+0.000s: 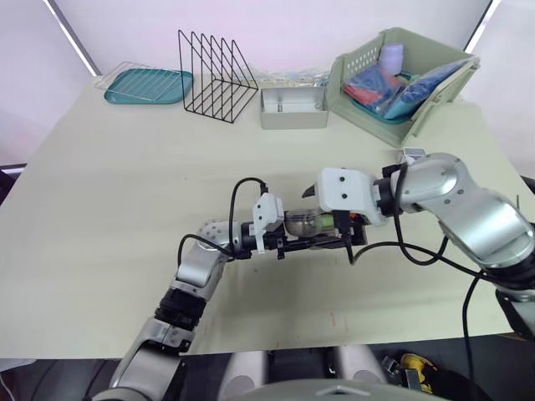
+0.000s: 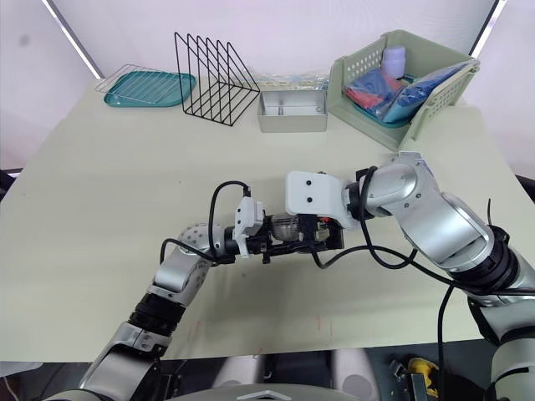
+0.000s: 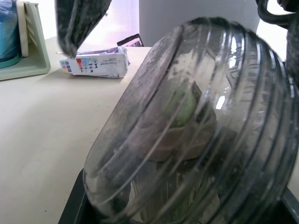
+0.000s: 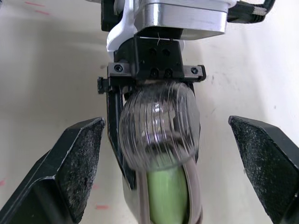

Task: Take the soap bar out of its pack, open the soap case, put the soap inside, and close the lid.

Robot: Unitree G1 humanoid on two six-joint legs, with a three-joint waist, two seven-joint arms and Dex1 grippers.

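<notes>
1. The left gripper (image 1: 288, 244) lies low over the table (image 1: 125, 184); its black fingers are closed against the sides of the case (image 1: 308, 224), at the end nearest its own wrist; this looks firm enough to serve as a vice.
2. The case is an oval of clear, hard plastic, ribbed across; its domed lid (image 4: 154, 112) stands tilted up off the base, not closed; it is probably light, stiff and somewhat brittle; the glossy surface should be slippery, though the ribs offer some bite; pressing on the crown of the dome seems safer than pinching the thin rim, which could crack or twist the hinge.
3. The soap (image 4: 166, 193) is a pale green, smooth, rounded bar; it lies in the base below the raised lid, out of its wrapping; it is likely waxy, slick and easy to dent, so best left alone; whether it sits fully down cannot be told.
4. The right gripper (image 4: 166, 123) is spread wide; its rough, grainy black fingers (image 4: 77, 158) stand one on each side of the case, touching nothing; closing the lid appears to be the step left.
5. The pack (image 3: 96, 64) is a small white printed carton; it lies on the table well apart from the case, near the green slatted basket (image 1: 351, 71); it is thin card, so light and easily crushed.
</notes>
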